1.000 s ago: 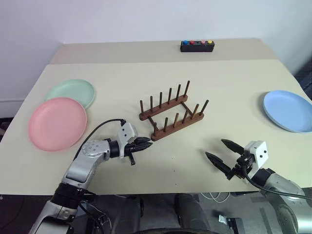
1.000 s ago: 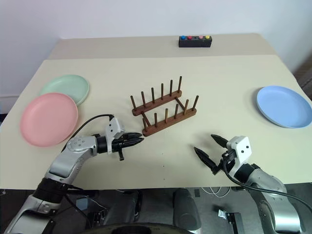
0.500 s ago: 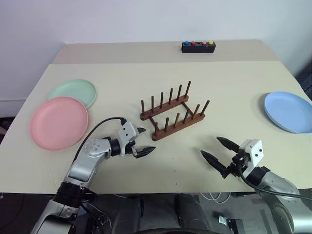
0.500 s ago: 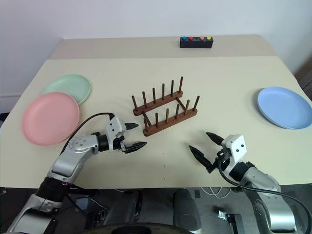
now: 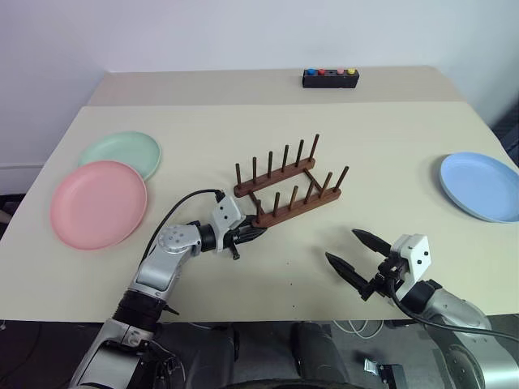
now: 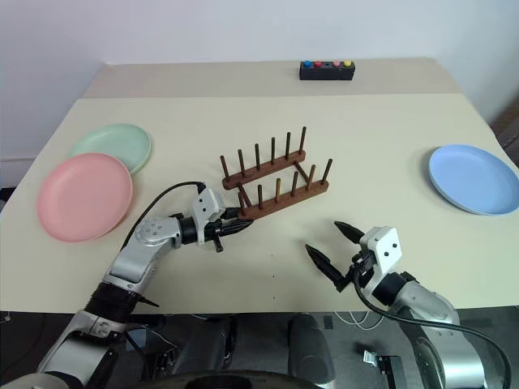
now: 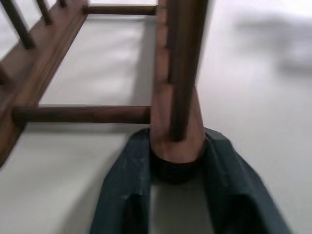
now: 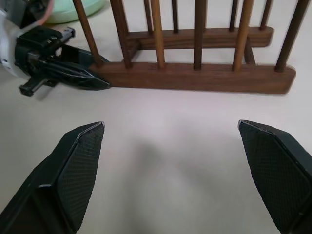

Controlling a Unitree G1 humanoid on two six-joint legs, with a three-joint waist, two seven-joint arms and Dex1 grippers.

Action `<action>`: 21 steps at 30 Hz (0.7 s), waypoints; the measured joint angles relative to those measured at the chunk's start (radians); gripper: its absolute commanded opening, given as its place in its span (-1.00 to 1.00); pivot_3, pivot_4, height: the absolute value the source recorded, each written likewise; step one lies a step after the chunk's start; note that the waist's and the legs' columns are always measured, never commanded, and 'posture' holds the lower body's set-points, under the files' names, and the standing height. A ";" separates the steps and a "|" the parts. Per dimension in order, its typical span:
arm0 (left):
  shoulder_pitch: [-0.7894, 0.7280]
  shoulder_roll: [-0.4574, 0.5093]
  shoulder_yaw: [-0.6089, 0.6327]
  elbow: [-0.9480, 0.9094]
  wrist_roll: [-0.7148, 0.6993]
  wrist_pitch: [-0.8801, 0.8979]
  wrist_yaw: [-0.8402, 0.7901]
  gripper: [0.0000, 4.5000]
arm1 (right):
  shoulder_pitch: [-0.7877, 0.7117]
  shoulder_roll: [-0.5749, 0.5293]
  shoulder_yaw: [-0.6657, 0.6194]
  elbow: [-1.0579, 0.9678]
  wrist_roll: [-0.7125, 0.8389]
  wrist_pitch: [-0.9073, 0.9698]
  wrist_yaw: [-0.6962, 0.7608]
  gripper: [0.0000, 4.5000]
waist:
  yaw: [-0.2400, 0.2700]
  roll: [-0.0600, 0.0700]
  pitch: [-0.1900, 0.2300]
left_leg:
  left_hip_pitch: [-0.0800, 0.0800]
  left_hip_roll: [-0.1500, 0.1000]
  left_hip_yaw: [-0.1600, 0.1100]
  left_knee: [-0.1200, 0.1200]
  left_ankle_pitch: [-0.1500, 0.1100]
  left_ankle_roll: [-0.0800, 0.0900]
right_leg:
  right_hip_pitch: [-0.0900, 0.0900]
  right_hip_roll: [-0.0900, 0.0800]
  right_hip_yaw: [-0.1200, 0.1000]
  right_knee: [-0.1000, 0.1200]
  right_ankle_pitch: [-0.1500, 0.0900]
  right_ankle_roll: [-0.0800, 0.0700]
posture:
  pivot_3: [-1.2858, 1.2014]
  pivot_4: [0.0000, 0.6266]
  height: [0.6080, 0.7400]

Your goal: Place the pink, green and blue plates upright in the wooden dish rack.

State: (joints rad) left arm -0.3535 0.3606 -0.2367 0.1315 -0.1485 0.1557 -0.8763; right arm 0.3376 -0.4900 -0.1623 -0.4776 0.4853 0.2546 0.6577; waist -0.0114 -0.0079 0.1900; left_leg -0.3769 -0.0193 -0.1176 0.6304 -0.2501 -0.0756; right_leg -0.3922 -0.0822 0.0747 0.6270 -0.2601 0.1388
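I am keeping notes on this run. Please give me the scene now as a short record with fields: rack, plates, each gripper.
rack: wooden dish rack mid-table, no plates in it
plates: pink plate and green plate at left, blue plate at right, all flat
left gripper: closed on rack's near bar end
right gripper: open, apart from rack

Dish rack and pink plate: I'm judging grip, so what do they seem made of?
The dish rack looks like dark-stained wood, smooth, with faint grain on its bar. The pink plate is probably matte plastic: even colour, no shine.
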 measured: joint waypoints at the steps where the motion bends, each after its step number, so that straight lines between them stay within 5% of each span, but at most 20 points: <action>1: -0.005 0.000 -0.002 0.013 0.003 -0.011 -0.005 -0.66 | 0.001 0.000 0.000 0.000 0.000 0.001 -0.003 1.00 | 0.000 0.000 0.000 | 0.000 0.000 0.000 0.000 0.000 0.000 | 0.000 0.000 0.000 0.000 0.000 0.000 | 0.03 -0.52 1.00; 10: -0.153 -0.016 -0.048 0.194 0.020 -0.103 -0.155 -0.66 | 0.074 -0.009 -0.037 -0.003 0.001 -0.001 0.003 1.00 | 0.011 -0.001 0.000 | -0.001 0.000 0.000 0.000 0.000 0.000 | 0.000 0.000 -0.001 -0.001 -0.001 0.001 | 0.03 -0.52 1.00; 21: -0.500 -0.187 -0.094 0.740 0.097 -0.366 -0.284 -0.66 | 0.185 0.056 -0.057 -0.096 -0.031 -0.043 -0.072 1.00 | 0.023 -0.002 0.001 | -0.014 -0.001 -0.002 0.000 -0.001 0.002 | -0.011 0.000 -0.003 -0.002 0.003 0.004 | 0.03 -0.52 1.00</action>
State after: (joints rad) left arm -0.8539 0.1734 -0.3304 0.8716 -0.0516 -0.2102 -1.1605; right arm 0.5229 -0.4344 -0.2197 -0.5741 0.4543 0.2115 0.5860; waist 0.0113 -0.0102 0.1911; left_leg -0.3911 -0.0199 -0.1194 0.6305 -0.2514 -0.0733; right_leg -0.4035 -0.0820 0.0717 0.6250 -0.2572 0.1427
